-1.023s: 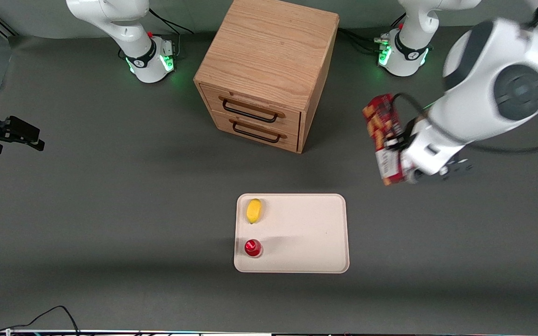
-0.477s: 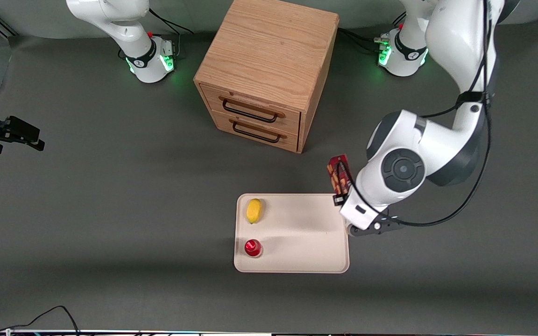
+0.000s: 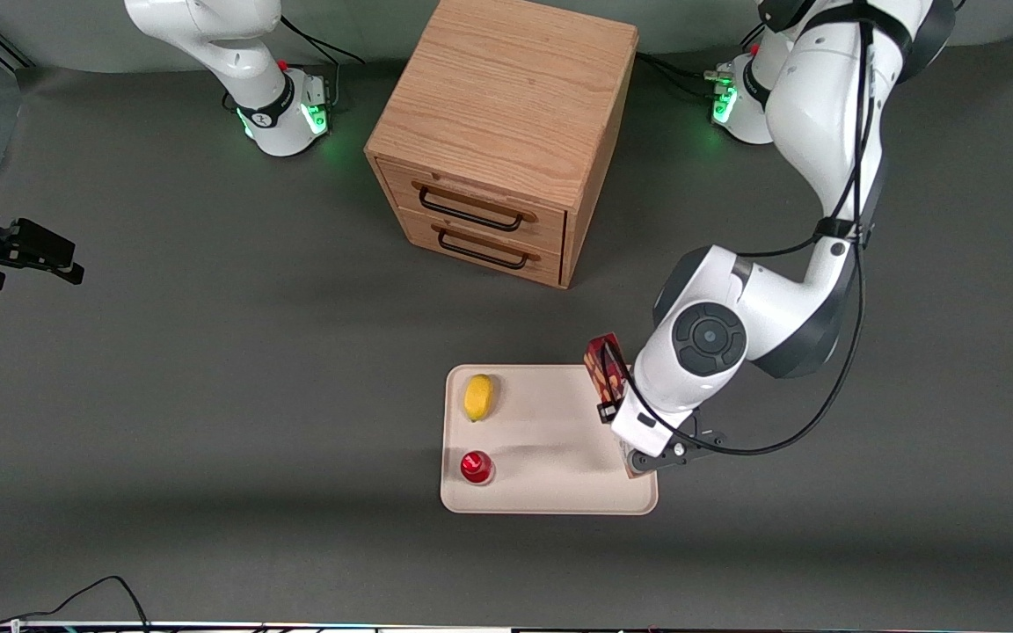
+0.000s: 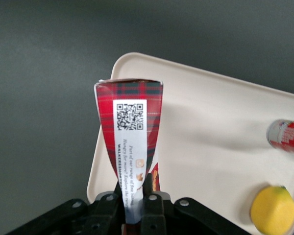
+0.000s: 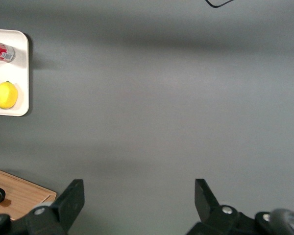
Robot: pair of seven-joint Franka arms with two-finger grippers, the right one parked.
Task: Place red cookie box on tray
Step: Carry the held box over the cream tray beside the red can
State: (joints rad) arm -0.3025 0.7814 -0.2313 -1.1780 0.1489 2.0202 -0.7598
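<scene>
Tool (image 4: 133,203) pinching the red cookie box (image 4: 131,147) at one end, held over the tray (image 3: 550,492) edge at lower centre-right of the front view. Risk: slim cardboard slipping or landing half off the low rim, or sliding across smooth cream plastic toward the lemon (image 3: 477,397) and red can (image 3: 477,467).

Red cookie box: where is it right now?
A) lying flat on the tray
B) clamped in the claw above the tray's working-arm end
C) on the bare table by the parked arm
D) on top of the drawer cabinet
B: the claw grips the red cookie box over the tray.
</scene>
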